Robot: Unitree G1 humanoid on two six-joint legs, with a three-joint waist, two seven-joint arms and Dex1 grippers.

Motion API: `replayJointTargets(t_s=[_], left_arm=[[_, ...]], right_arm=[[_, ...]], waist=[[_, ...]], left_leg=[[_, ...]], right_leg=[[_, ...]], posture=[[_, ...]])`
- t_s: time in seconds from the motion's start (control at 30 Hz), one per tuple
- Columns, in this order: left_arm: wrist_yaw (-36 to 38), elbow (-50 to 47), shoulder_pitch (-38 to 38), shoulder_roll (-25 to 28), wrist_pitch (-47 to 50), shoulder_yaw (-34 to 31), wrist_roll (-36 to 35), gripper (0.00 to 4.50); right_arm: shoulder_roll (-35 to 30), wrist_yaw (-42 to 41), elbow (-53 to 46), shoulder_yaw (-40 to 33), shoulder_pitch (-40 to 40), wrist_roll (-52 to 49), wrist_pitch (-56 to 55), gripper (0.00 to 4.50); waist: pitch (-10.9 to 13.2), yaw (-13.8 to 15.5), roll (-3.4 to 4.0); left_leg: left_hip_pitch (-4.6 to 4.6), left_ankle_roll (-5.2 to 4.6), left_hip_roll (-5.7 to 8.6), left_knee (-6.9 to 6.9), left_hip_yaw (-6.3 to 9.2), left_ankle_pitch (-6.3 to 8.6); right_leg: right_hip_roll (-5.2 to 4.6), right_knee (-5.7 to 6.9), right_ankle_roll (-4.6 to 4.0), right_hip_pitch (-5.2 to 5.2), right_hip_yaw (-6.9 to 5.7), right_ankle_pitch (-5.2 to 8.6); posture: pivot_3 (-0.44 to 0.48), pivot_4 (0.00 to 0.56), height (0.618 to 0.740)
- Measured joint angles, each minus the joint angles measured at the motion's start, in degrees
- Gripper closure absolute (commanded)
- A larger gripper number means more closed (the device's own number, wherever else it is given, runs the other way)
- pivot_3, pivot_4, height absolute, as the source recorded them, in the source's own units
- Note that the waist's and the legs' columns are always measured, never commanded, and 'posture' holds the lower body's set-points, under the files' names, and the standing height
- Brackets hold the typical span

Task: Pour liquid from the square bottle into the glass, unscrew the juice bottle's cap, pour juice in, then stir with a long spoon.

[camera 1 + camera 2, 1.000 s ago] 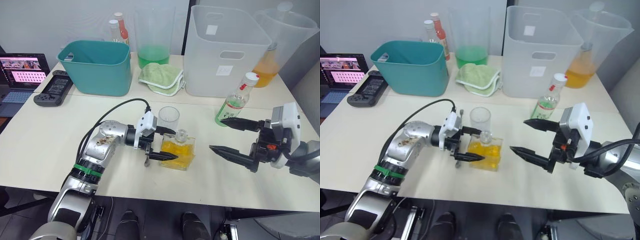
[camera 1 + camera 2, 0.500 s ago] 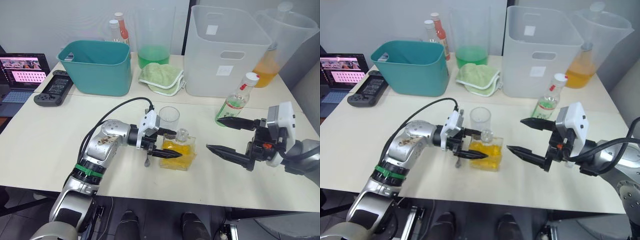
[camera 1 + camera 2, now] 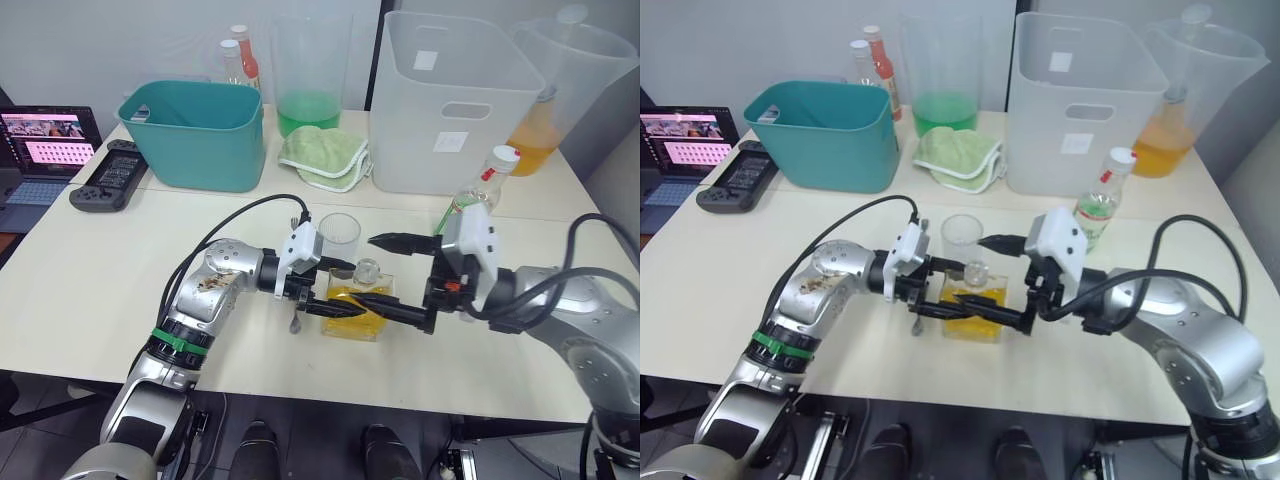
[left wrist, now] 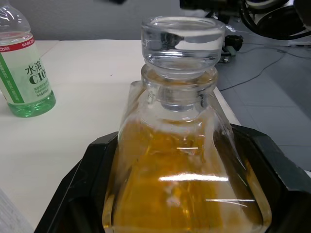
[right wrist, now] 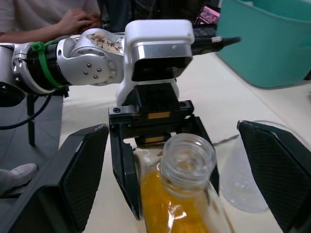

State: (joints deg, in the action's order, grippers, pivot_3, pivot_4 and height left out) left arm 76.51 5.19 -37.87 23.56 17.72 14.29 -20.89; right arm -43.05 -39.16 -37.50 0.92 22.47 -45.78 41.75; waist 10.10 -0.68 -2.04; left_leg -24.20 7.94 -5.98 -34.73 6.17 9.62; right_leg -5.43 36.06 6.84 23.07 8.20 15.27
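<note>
Both black-fingered grippers met at the square glass bottle of amber liquid, which stood upright on the cream table with its round glass stopper in place. Left gripper was clamped on the bottle's body, one finger on each side, as the left wrist view showed. Right gripper had its fingers spread wide, the upper one reaching above the stopper and the lower one lying along the side of the bottle nearer the robot; neither pad clearly touched the glass. Just behind the bottle stood the clear empty drinking glass. Behind and to the right of the bottle was the green-labelled plastic juice bottle with a white cap, upright and capped.
</note>
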Motion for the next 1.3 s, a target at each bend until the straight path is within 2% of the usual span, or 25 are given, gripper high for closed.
replayJointTargets(t_s=[0.3,0.33,0.63,0.93,1.13,1.3], left_arm=[[-0.63,-0.41,0.30,0.02,-0.08,-0.02,0.06,1.71],[-0.64,-0.53,0.50,0.09,-0.11,-0.10,0.06,1.71],[-1.30,-1.50,0.96,0.18,0.78,-0.22,0.04,1.71],[-1.60,-1.79,1.01,0.19,1.03,-0.39,0.11,1.71],[-1.40,-2.16,0.97,0.64,0.75,0.06,0.34,1.71],[-1.60,-1.94,0.51,0.53,0.19,0.59,0.49,1.71]], right_arm=[[1.64,-0.65,2.96,1.53,0.78,3.05,-0.01,3.24],[1.98,-0.75,3.23,1.48,0.77,3.11,-0.05,3.43],[3.31,-2.43,3.54,0.84,0.13,3.88,-0.42,3.42],[4.68,-0.70,4.38,-0.83,1.10,-0.10,4.12,3.42],[2.04,-4.69,3.89,0.50,4.06,2.70,2.25,3.42],[-1.87,-7.94,-0.68,0.46,8.60,2.09,1.40,3.42]], waist=[[0.00,0.00,0.01],[0.00,-0.03,0.01],[-0.01,-0.07,0.01],[-0.01,-0.10,0.01],[0.00,-0.12,0.02],[0.00,0.07,0.03]], left_leg=[[0.01,0.00,0.00,0.00,0.01,0.00],[0.02,0.00,0.00,0.00,0.01,0.00],[0.02,0.00,0.00,0.00,0.01,0.00],[0.02,-0.01,0.00,0.01,0.01,0.00],[0.01,-0.01,0.00,0.01,0.01,0.00],[-0.01,0.00,0.00,-0.01,0.01,0.00]], right_leg=[[0.00,0.01,0.00,0.00,0.00,0.00],[0.00,0.01,0.00,-0.01,0.00,0.00],[0.00,0.02,0.00,-0.01,0.00,0.00],[0.01,0.03,0.00,0.00,0.00,0.00],[0.00,0.03,0.00,0.02,0.00,0.00],[-0.01,0.00,0.01,-0.01,-0.02,0.01]], posture=[[0.000,0.150,0.734],[0.000,0.150,0.734],[0.000,0.150,0.734],[0.000,0.150,0.734],[0.000,0.150,0.734],[0.000,0.150,0.734]])
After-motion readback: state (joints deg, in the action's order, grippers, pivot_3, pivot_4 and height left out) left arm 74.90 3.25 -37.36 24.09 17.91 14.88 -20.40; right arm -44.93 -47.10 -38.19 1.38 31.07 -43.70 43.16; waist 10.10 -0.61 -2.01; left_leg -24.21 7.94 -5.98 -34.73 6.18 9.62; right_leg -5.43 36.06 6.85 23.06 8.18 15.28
